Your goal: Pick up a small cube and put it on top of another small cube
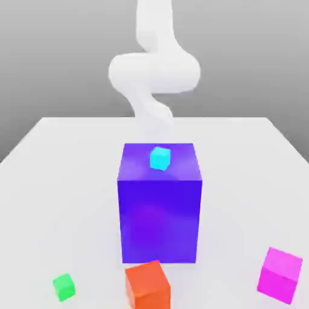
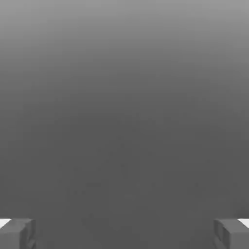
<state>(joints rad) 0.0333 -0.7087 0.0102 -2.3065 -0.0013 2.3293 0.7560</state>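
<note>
Five cubes on my table [image 1: 54, 175] in the exterior view: small cyan cube [image 1: 160, 158] atop the big purple cube [image 1: 159, 208], small green cube [image 1: 63, 287] well apart at the exterior view's left, so likely pick green, stack on cyan. Hand view: my pincer [image 2: 124, 233] is spread wide and empty, fingertips [image 2: 17, 233] far apart, ready for a grab.

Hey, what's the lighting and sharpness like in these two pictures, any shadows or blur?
Exterior view: bright and even, soft-edged throughout, the white arm washed out, faint shadows around the purple block. Hand view: a smooth grey gradient, darker downward, with the open pincer fingertips in the corners.
</note>
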